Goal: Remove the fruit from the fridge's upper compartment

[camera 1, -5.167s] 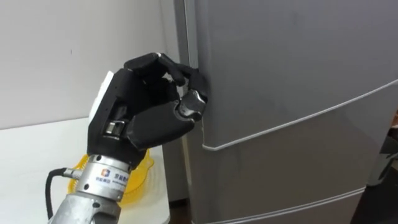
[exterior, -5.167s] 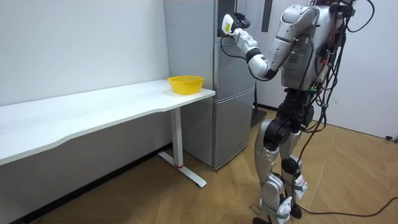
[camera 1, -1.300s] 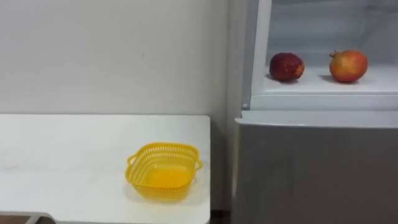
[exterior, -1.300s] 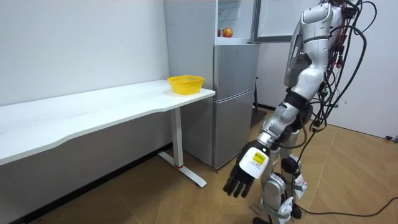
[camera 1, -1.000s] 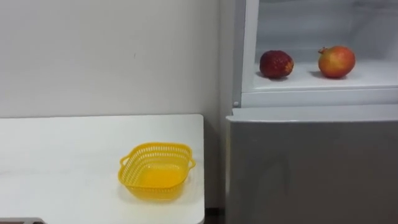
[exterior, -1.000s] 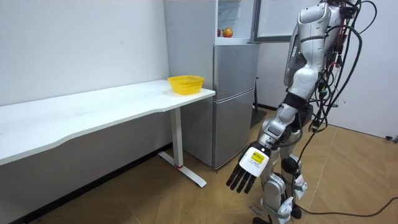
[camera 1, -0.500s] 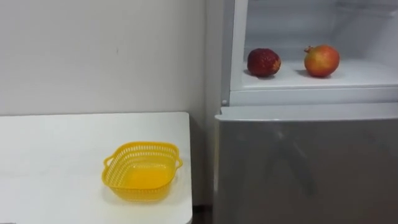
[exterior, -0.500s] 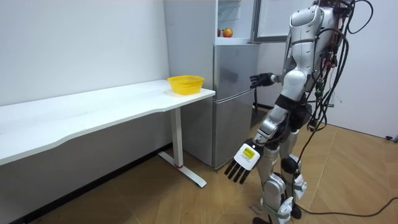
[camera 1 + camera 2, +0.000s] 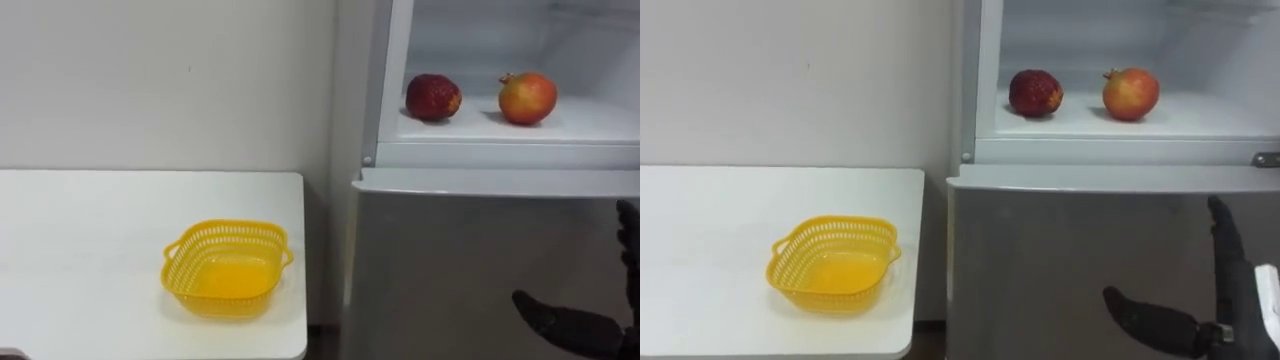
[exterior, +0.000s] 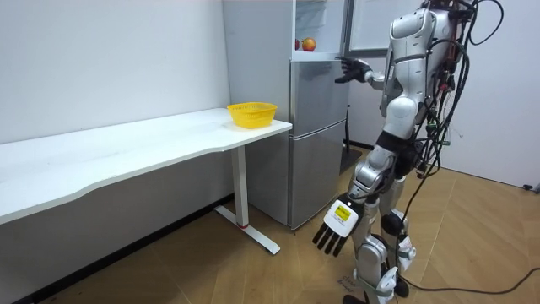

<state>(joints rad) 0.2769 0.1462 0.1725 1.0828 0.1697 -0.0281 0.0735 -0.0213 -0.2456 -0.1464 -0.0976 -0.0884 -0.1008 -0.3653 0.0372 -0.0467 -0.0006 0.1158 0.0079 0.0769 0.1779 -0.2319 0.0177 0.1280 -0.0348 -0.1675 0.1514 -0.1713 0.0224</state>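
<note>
Right hand [image 9: 1232, 290] is low in front of the closed lower fridge door [image 9: 1060, 250], fingers straight, thumb spread out to its left, holding nothing.

Both fruits sit above the hand on the upper fridge shelf [image 9: 1200, 120]. The pomegranate [image 9: 1130, 93] is up and a little to its left, and the dark red fruit [image 9: 1036, 92] is farther left. The two are apart and neither is touched. The yellow basket [image 9: 833, 263] is well off to the hand's left on the white table [image 9: 700, 230].

Handling, as a judgement:
- The pomegranate looks round, firm and smooth-skinned, probably with some weight to it.
- Expect it to roll on the flat shelf if you nudge it.
- Take it round its widest part, thumb on one side and fingers opposite, clear of the small crown on top.
- You cannot tell from here whether the fruits are real or models, so allow for a lighter, more slippery shell.

Views: the room view gives you the left hand [image 10: 337, 226], hanging beside the leg with fingers straight and empty, and the robot standing close before the fridge. The eye views give the fruits' shapes and spacing, which the room view leaves too small to read.
</note>
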